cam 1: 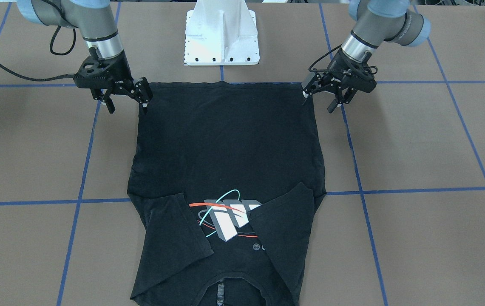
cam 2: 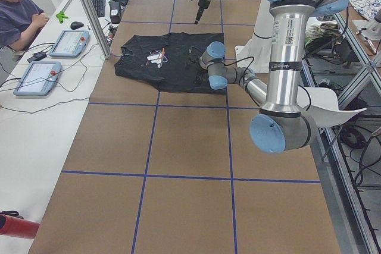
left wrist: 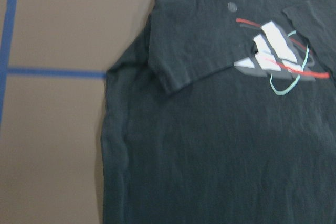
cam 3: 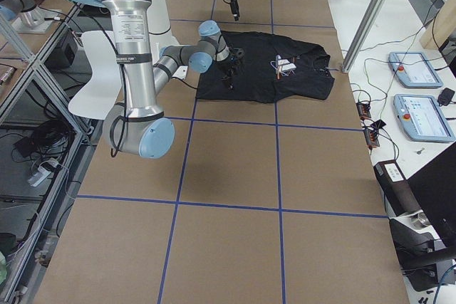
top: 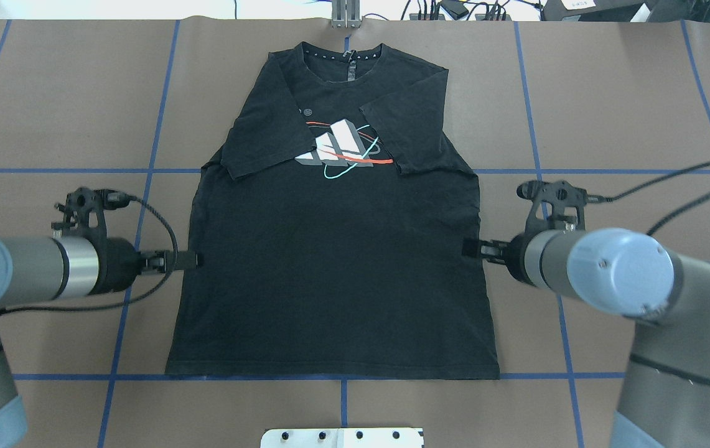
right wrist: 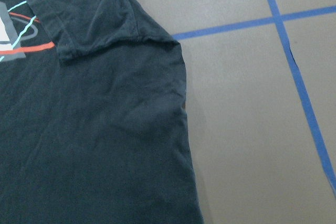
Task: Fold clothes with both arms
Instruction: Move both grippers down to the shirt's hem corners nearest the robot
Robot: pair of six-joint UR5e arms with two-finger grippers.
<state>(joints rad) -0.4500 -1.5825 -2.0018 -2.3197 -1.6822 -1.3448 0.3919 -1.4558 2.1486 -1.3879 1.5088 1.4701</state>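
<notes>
While the T-shirt is lying flat and face up across the middle of the counter, collar toward the far edge and hem toward the robot's edge, its sleeves are lying turned in over the print. A grasp on the two side edges, for folding the body, is being judged the step in hand.

To do it well, both edges are best being pinched level with each other. All layers at each edge are being taken in, and the lift is being made together, so that the cloth is being kept taut and the sleeves are not being disturbed.

The left gripper is being held just beside the shirt's edge toward the counter's left end, and the right gripper just beside the opposite edge. Their fingers are being held apart, nothing between them. Whether any finger is touching cloth cannot be told (the wrist views are showing only shirt and counter).
</notes>
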